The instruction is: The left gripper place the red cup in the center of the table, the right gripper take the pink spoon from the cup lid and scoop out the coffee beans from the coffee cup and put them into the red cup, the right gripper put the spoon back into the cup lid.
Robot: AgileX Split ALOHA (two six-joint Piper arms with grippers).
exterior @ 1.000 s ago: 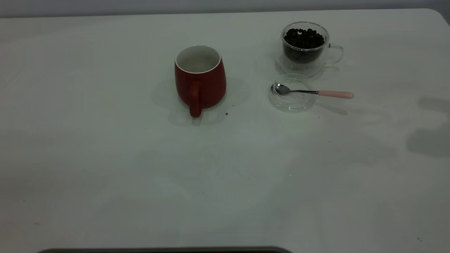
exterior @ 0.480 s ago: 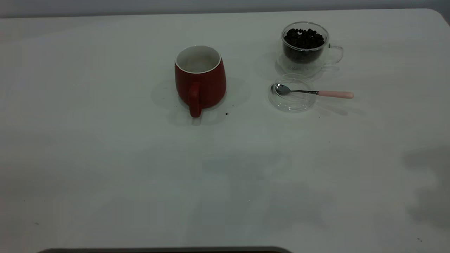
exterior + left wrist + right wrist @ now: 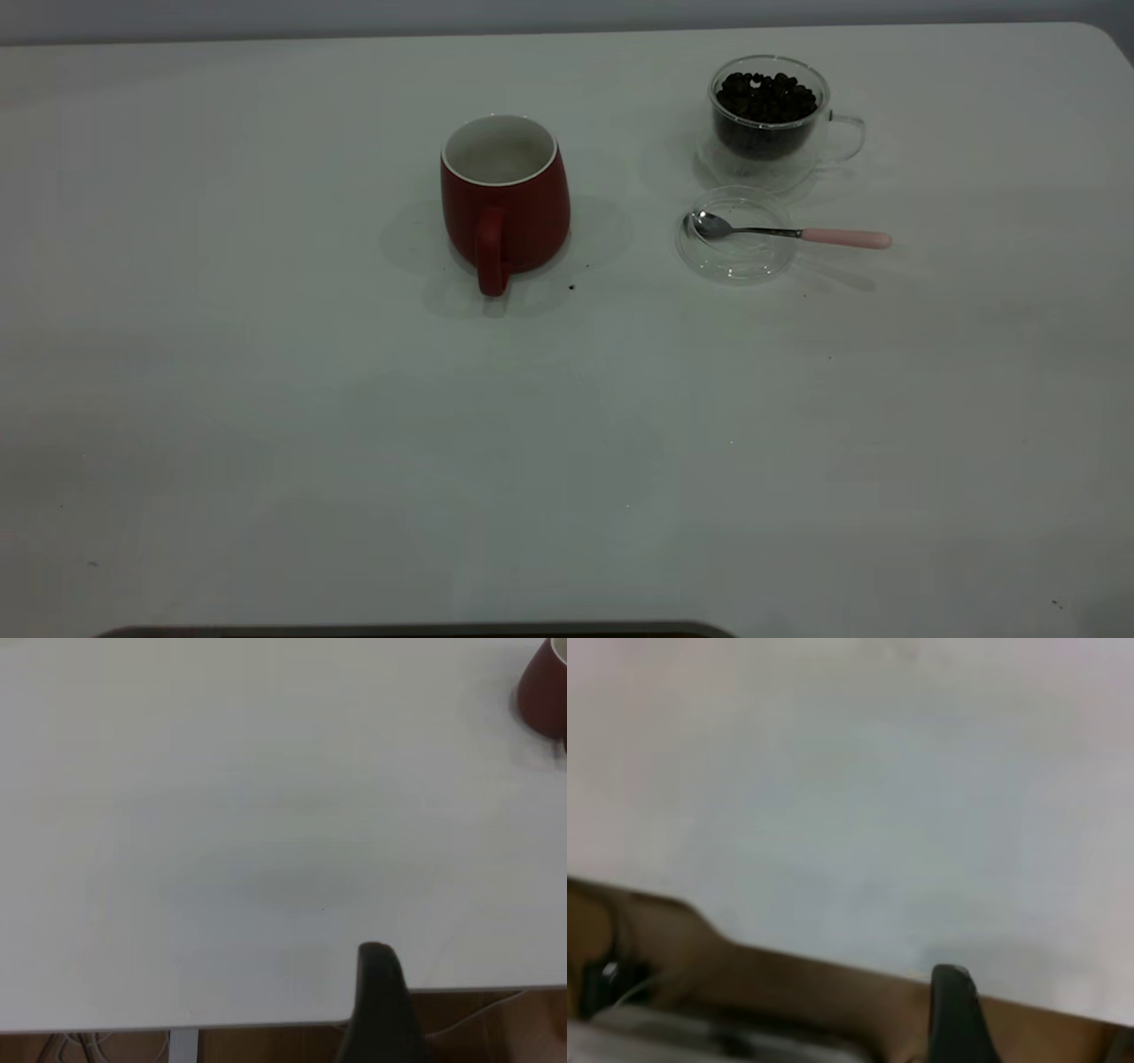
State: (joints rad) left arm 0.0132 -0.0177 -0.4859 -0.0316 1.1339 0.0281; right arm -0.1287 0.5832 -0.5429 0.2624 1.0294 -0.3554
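The red cup (image 3: 505,199) stands upright near the middle of the table (image 3: 266,399), handle toward the camera, its white inside showing no beans. At the far right the coffee cup (image 3: 769,120) holds a heap of coffee beans (image 3: 766,96). Just in front of it lies the cup lid (image 3: 735,257) with the pink spoon (image 3: 846,237) resting bowl-in, handle sticking out to the right. Neither arm appears in the exterior view. The left gripper (image 3: 376,992) hangs over the table's edge, far from the red cup (image 3: 545,687). The right gripper (image 3: 952,1010) is also at a table edge.
A few dark specks (image 3: 571,287) lie on the table beside the red cup. Beyond the table edge (image 3: 266,1026), cables and a brown floor show in the wrist views. A dark strip (image 3: 416,631) runs along the near edge.
The dark shadows on the right side of the table slid toward the near edge and are gone now. The cups, lid and spoon have not moved.
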